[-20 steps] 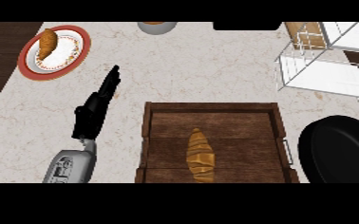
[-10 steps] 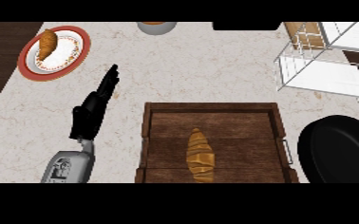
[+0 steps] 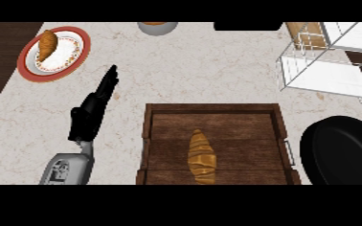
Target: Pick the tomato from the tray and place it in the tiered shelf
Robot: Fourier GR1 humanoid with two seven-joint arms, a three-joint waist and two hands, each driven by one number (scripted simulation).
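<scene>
No tomato shows; the wooden tray holds only a croissant, its long axis running toward the tray's far rim, just right of the left hand, whose fingers are straight and pressed together.

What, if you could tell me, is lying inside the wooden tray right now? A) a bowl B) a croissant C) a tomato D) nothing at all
B: a croissant lies lengthwise in the middle of the wooden tray, and no tomato shows there; a second croissant sits on the red-rimmed plate at the upper left.
</scene>
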